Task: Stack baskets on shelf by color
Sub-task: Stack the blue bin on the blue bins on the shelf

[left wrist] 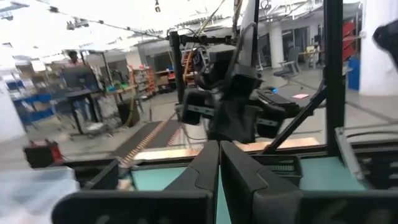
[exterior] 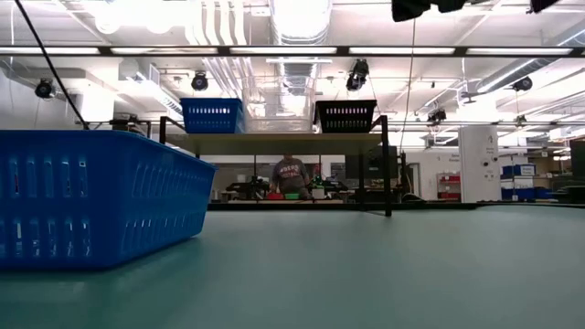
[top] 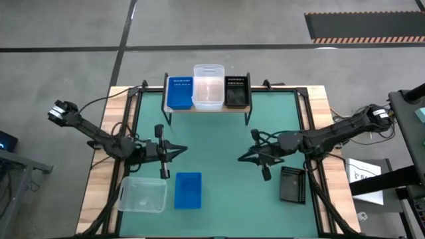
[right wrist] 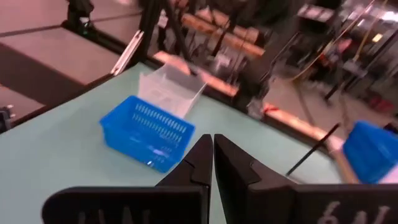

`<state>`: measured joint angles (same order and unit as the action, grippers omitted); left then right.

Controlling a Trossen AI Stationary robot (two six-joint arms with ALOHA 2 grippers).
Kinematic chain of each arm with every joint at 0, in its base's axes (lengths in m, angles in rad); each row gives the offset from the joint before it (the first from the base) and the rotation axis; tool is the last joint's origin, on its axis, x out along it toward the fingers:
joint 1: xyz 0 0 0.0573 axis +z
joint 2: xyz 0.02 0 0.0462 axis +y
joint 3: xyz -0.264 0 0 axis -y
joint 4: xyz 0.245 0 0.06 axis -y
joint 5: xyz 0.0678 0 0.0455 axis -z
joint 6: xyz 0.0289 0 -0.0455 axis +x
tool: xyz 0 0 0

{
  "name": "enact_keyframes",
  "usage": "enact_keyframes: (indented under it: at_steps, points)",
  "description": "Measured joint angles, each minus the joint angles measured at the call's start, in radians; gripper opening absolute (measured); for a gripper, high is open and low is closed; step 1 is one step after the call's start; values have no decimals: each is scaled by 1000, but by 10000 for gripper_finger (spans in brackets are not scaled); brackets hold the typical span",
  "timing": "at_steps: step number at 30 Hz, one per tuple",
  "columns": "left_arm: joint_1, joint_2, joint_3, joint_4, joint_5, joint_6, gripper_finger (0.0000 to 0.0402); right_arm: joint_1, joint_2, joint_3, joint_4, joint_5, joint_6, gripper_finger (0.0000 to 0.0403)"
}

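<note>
On the far edge of the green table (top: 219, 166) you have the shelf (top: 208, 108), a wooden plank on thin black legs. Along its top, left to right, sit a blue basket (top: 178, 93), a taller clear stack (top: 208, 86) and a black mesh basket (top: 236, 91), set side by side.

Your left gripper (top: 180, 151) hangs over the table's left half with its fingers pressed together, holding nothing. Near it, toward the near edge, lie a loose clear basket (top: 142, 194) and, just right of that, a loose blue basket (top: 188, 190).

Your right gripper (top: 244, 158) hangs over the right half, fingers likewise closed and empty. A loose black basket (top: 292, 184) rests near the table's right edge, close beside that arm.

Open green surface separates both grippers from the shelf. Cables trail from each arm. Beyond the shelf, in the low view, a person (exterior: 290, 175) shows in the room.
</note>
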<state>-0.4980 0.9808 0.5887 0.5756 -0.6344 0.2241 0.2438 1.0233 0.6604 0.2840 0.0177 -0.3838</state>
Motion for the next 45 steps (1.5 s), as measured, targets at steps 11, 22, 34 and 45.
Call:
enact_keyframes:
  at_steps: [11,22,34,45]
  points:
    - [-3,243,56,127,22,-208,0,-126,-77,-158,216,-53,-89,9]
    - [-29,424,203,123,23,-253,0,-166,-264,-191,153,-81,-167,9]
    - [-53,553,277,58,31,-499,0,-166,-477,-287,148,-79,-178,9]
    - [-73,619,479,-469,60,-907,0,-166,-579,-334,150,-78,-181,9]
